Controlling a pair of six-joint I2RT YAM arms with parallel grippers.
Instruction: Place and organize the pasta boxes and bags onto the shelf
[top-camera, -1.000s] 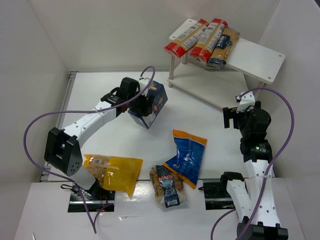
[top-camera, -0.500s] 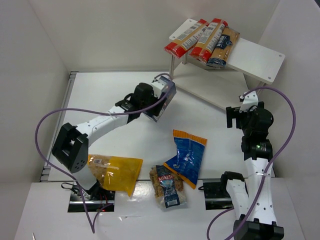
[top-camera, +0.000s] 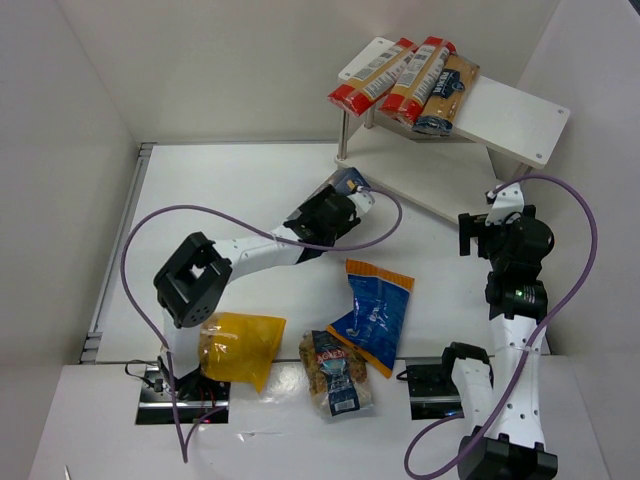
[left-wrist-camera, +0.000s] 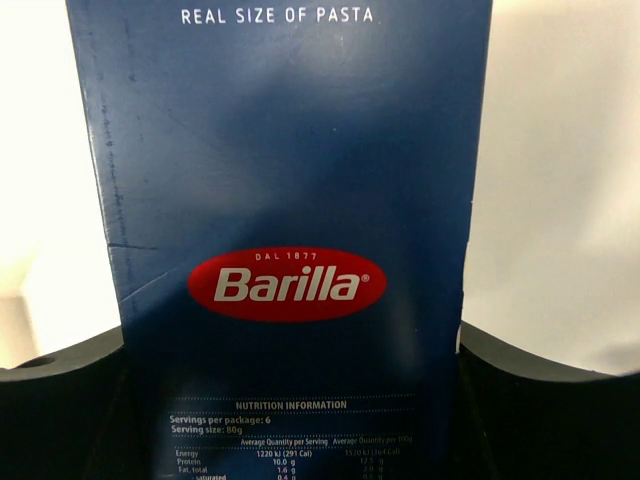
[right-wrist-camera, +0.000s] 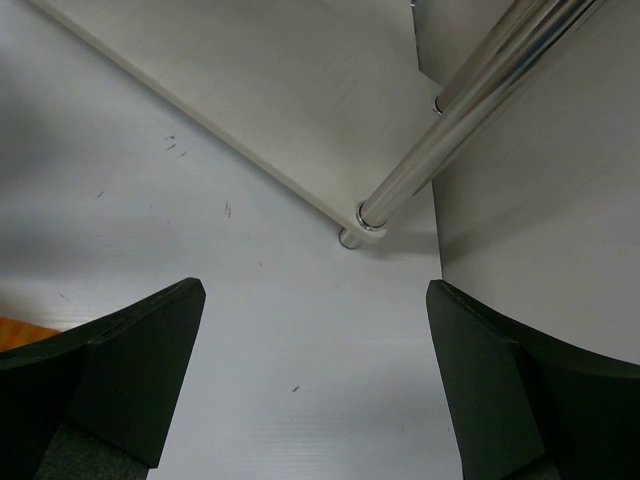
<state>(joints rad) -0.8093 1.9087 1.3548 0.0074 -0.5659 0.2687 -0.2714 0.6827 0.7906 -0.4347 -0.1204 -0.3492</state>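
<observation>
the dark blue rectangular cardboard pasta box (left-wrist-camera: 290, 170) fills the left wrist view. its white print reads "real size of pasta"; a red oval logo says "dal 1877" and "barilla"; below come "nutrition information", "servings per package: 6" and "serving size: 80g". finer lines are cut off at the bottom edge.

the left gripper (top-camera: 335, 207) pinches this box, a black finger (left-wrist-camera: 60, 400) pressed to each side. from above, the box sits near the front edge of the white two-tier shelf (top-camera: 510, 112), beside its thin metal leg. only a blue corner shows past the gripper, and i cannot tell if it touches the white table (top-camera: 250, 190).

the right gripper (right-wrist-camera: 310, 400) is spread wide, holding nothing, above the table near another shelf leg.
</observation>
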